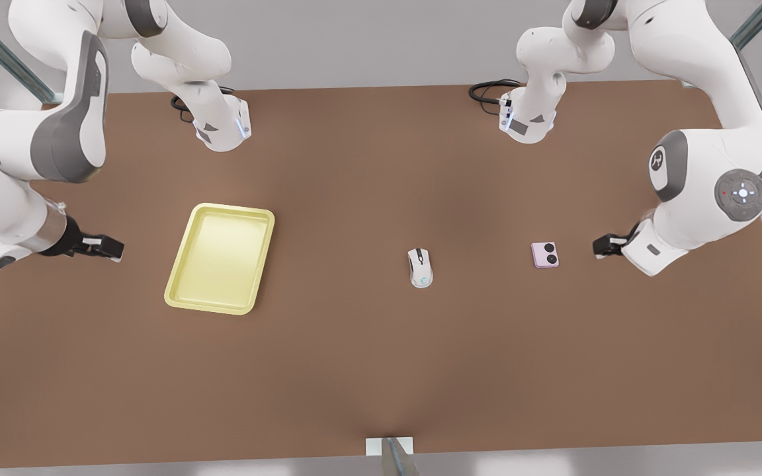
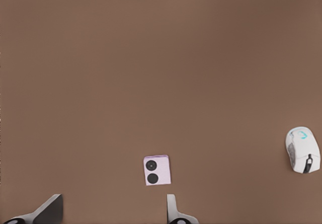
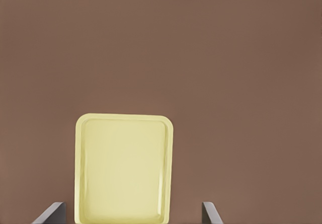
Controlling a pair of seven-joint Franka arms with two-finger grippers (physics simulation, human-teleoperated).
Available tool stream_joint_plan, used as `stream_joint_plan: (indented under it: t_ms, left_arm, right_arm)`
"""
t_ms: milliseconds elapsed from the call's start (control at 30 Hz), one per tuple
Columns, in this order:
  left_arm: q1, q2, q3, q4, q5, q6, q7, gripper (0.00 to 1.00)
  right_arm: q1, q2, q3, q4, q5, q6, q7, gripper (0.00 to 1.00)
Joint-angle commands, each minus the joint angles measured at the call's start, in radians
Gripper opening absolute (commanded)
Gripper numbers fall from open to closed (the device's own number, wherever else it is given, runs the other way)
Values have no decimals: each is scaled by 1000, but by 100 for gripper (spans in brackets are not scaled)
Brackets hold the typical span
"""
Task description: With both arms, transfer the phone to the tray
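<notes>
The pale pink phone (image 1: 545,254) lies flat on the brown table, its two black camera circles facing up; it also appears in the left wrist view (image 2: 157,170). My left gripper (image 1: 602,246) (image 2: 113,208) hovers just beyond the phone on the front view's right, open and holding nothing. The pale yellow tray (image 1: 186,264) (image 3: 80,168) rests on the front view's left with nothing in it. My right gripper (image 1: 113,248) (image 3: 132,211) hangs open a short way off the tray's left rim, apart from it.
A white computer mouse (image 1: 420,267) (image 2: 303,149) lies on the table between tray and phone. The arm bases (image 1: 222,129) (image 1: 526,119) stand at the table's far edge with black cables beside them. A small post (image 1: 391,453) sits at the near edge.
</notes>
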Motion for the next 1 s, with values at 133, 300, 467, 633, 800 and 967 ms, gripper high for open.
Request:
stream_joint_plan:
  t_ms: [133, 300, 467, 633, 800, 967]
  left_arm:
    - [-6, -143, -1, -569, -3, 584, -119, 100]
    - [-5, -112, 9, -942, -12, 1107, -182, 100]
    - [-6, -51, 9, -1011, -12, 1212, -239, 100]
    - [-9, -14, 3, -1039, -12, 1267, -263, 100]
    - [-26, 30, -3, -1042, -12, 1278, -279, 100]
    - [-32, 50, -1, -1056, -11, 1274, -266, 100]
  right_arm:
    - [1, 1, -1, 3, 4, 45, 60, 100]
    - [1, 2, -1, 3, 4, 45, 60, 100]
    - [3, 2, -1, 3, 4, 45, 60, 100]
    - [3, 2, 1, 3, 4, 45, 60, 100]
    - [3, 2, 1, 3, 4, 45, 60, 100]
    - [3, 2, 1, 3, 4, 45, 60, 100]
